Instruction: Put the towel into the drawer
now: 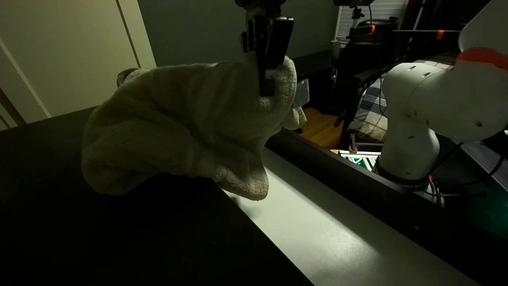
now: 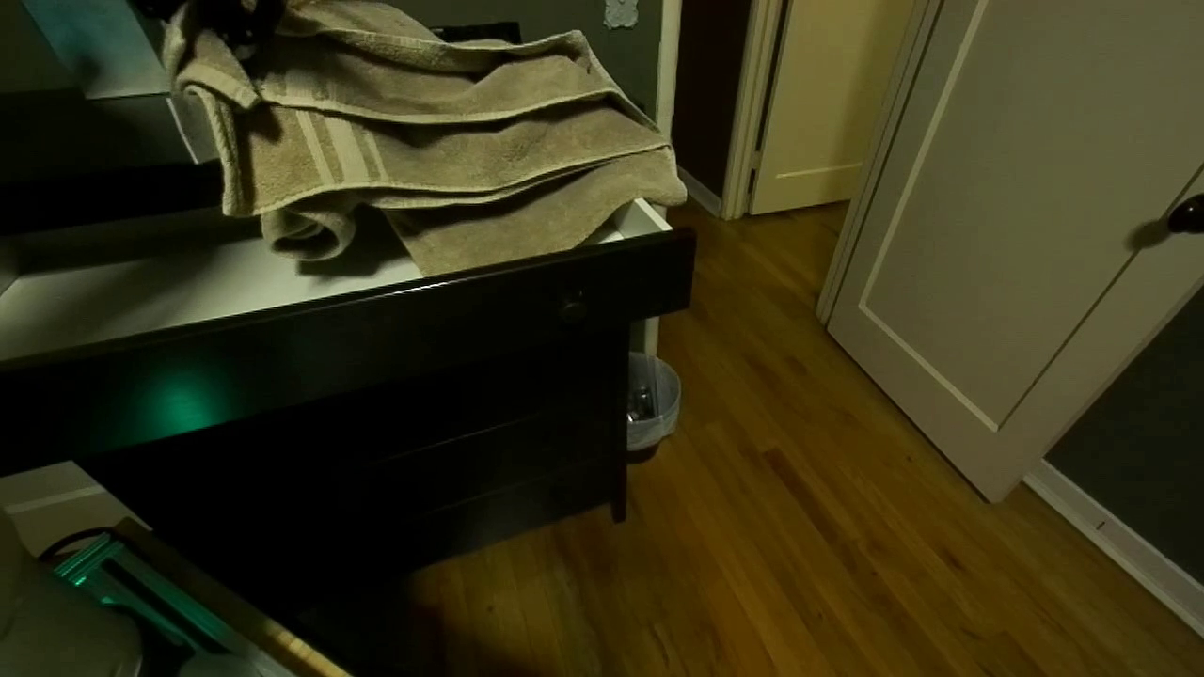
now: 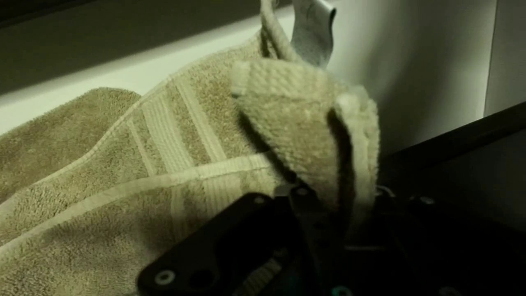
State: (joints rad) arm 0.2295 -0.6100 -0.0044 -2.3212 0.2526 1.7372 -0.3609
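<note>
- Your towel (image 1: pixel 170 131) hangs in folds over the pulled-out drawer (image 1: pixel 329 238), partly over the dark worktop (image 1: pixel 178 238).
- Your gripper (image 1: pixel 269 84) pinches one end of it.
- Past the drawer front stands your white arm (image 1: pixel 428 95).
- In an exterior view, a lined bin (image 2: pixel 656 404) stands beside the dresser (image 2: pixel 508 470).

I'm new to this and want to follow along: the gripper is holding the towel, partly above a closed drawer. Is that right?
Not quite: the drawer is open, not closed. Both exterior views show it pulled out, with its pale bottom in sight. The rest holds: the gripper is holding the towel, partly above the drawer.
</note>
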